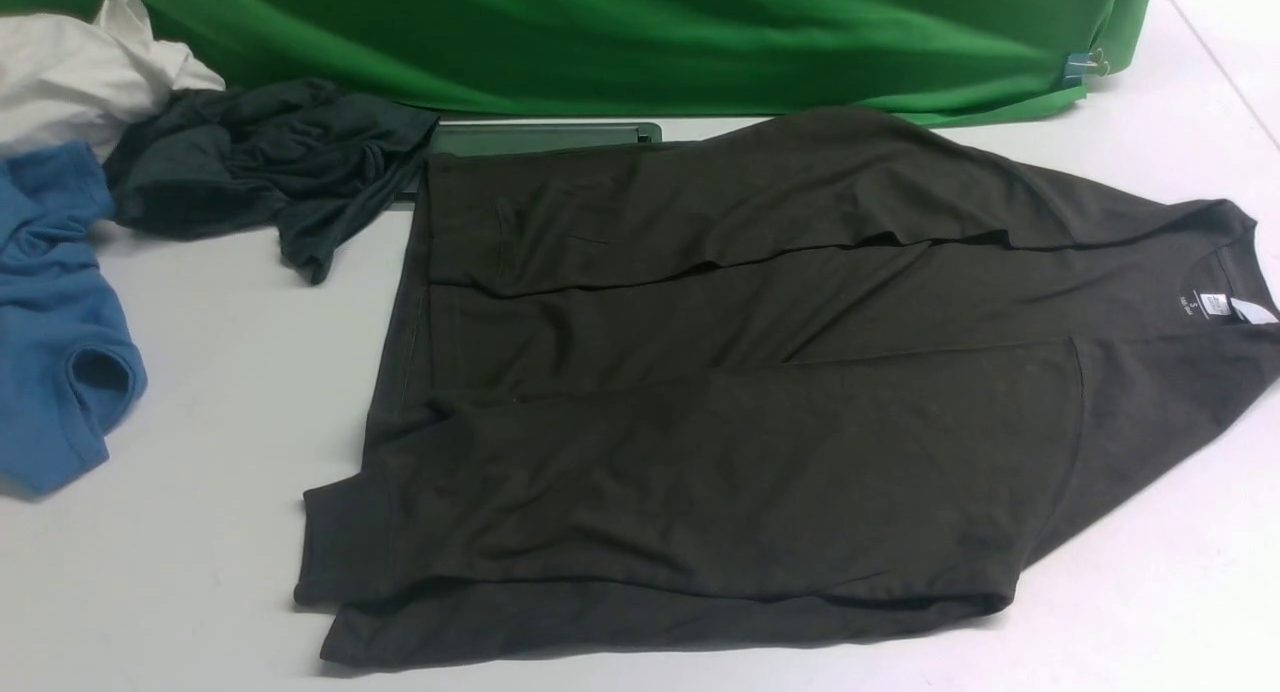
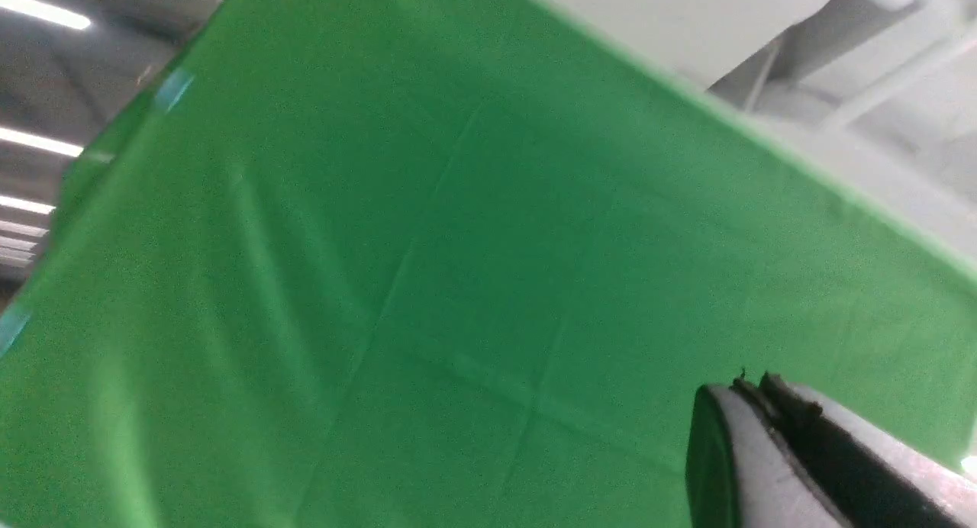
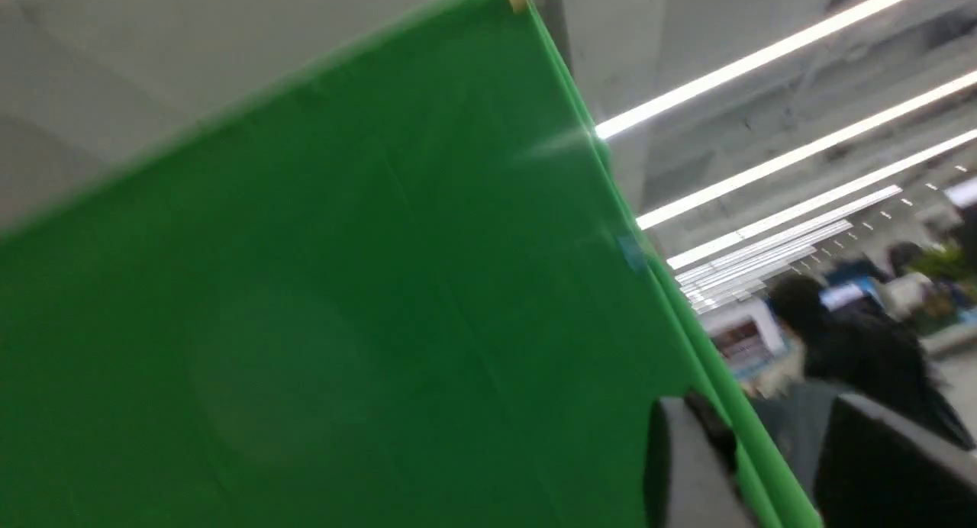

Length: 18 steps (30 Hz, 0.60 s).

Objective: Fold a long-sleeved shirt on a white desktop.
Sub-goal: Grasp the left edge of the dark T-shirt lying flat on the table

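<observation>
The long-sleeved shirt (image 1: 720, 392), very dark brownish-charcoal, lies flat on the white desktop (image 1: 200, 392). Its neck with a small white label (image 1: 1210, 305) is at the right, its hem at the left, and both sleeves are folded in over the body. Neither arm shows in the front view. In the left wrist view my left gripper (image 2: 752, 387) faces the green backdrop with its jaws pressed together and nothing between them. In the blurred right wrist view my right gripper (image 3: 763, 436) stands partly open, empty, a small gap between its fingers.
A dark teal-grey garment (image 1: 270, 162), a bright blue shirt (image 1: 50, 312) and a white cloth (image 1: 70, 72) are heaped at the far left. The green cloth backdrop (image 1: 640, 32) runs along the back, above a dark metal-rimmed hatch (image 1: 545, 137). People stand beyond the backdrop (image 3: 855, 345).
</observation>
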Available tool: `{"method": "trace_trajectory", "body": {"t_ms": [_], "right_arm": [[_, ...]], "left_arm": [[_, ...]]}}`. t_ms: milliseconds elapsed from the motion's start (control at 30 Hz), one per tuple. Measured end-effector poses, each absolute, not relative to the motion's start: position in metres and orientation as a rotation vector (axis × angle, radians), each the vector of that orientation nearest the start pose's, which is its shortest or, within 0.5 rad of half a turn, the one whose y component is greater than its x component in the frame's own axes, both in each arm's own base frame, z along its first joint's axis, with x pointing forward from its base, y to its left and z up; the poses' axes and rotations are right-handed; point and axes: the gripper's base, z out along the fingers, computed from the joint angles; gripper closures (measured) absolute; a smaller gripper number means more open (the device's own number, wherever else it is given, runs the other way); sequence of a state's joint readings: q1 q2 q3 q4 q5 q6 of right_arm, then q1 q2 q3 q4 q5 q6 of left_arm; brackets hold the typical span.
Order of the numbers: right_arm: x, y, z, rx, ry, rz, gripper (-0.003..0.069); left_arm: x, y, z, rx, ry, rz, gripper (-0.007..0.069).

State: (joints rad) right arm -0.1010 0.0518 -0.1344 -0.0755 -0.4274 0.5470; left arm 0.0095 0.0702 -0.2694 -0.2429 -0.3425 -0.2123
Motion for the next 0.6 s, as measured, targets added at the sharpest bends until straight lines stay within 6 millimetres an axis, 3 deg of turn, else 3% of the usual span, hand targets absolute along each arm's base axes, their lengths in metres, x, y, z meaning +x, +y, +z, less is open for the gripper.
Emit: {"method": "trace_trajectory", "body": {"t_ms": [33, 67, 133, 167, 200, 333, 433, 467, 600], "right_arm": [[0.037, -0.001, 0.298, 0.25, 0.939, 0.362, 0.0419], [0.036, -0.001, 0.328, 0.245, 0.923, 0.356, 0.0419], [0.033, -0.001, 0.367, 0.238, 0.912, 0.338, 0.0419], [0.036, -0.002, 0.37, 0.24, 0.923, 0.334, 0.0419], [0.037, -0.002, 0.399, 0.241, 0.947, 0.308, 0.0419], [0.063, -0.007, 0.445, 0.27, 1.167, 0.21, 0.0419], [0.08, -0.009, 0.448, 0.271, 1.29, 0.156, 0.0419], [0.095, -0.011, 0.445, 0.257, 1.397, 0.102, 0.0419], [0.126, -0.009, 0.422, 0.204, 1.599, 0.07, 0.0419]], "left_arm": [[0.029, 0.007, 0.329, -0.285, 0.916, -0.361, 0.0606], [0.032, 0.006, 0.356, -0.268, 0.945, -0.355, 0.0606], [0.037, 0.003, 0.389, -0.241, 1.006, -0.345, 0.0606], [0.04, 0.003, 0.388, -0.242, 1.017, -0.341, 0.0606], [0.049, 0.0, 0.416, -0.227, 1.127, -0.336, 0.0606], [0.086, -0.004, 0.441, -0.214, 1.473, -0.297, 0.0606], [0.106, -0.004, 0.438, -0.175, 1.629, -0.227, 0.0606], [0.121, -0.002, 0.433, -0.132, 1.727, -0.154, 0.0606], [0.154, 0.001, 0.405, -0.068, 1.924, -0.047, 0.0606]]}}
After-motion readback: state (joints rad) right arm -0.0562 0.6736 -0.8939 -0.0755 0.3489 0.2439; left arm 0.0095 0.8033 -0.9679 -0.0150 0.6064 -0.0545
